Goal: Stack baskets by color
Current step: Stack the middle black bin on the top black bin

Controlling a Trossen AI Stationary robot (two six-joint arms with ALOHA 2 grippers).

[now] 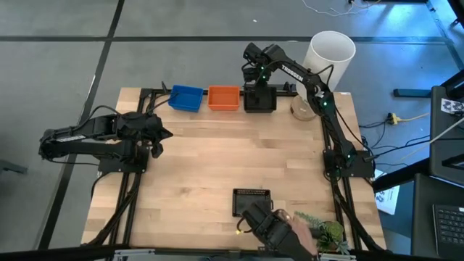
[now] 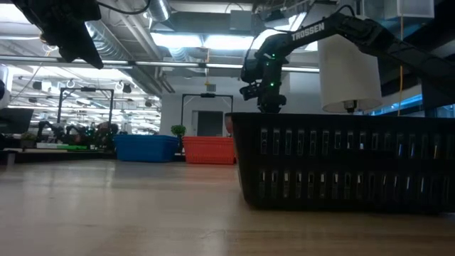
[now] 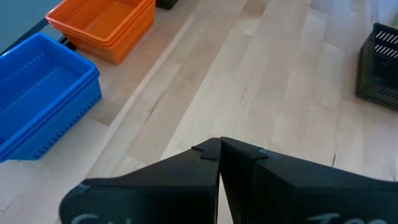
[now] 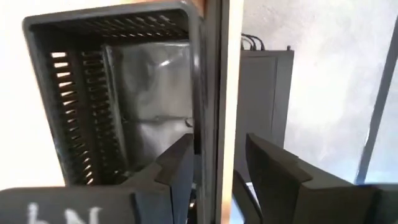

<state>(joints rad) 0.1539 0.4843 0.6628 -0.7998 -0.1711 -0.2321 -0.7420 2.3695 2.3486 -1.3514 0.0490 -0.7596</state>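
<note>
Nearest the low camera stood a lone black basket (image 2: 341, 160), filling the foreground on the table (image 1: 203, 159) near its front edge. From above you would have found it mid-front, with a person's bare hand (image 1: 279, 232) holding a black device just beside it.

Along the far edge three piles sat in a row: the blue baskets (image 1: 186, 98), the orange baskets (image 1: 223, 98) a small gap away from them, and the black stack (image 1: 259, 99) just beside the orange.

Your right gripper (image 1: 259, 81) hung over the black stack's far wall. Its jaws were spread, one finger inside the basket and one outside the wall, pinching nothing that could be seen. Your left gripper (image 3: 219, 149) waited well apart over the table's left side, jaws pressed together and empty. A lamp with a white shade (image 1: 328, 54) stood on the table's far right corner.

Judging by this, the step in hand was letting go at the black stack. To do it well, lift the right gripper straight up so neither finger drags the wall and skews the stack. Only then swing towards the lone black basket, and wait until the hand is clear of it.
</note>
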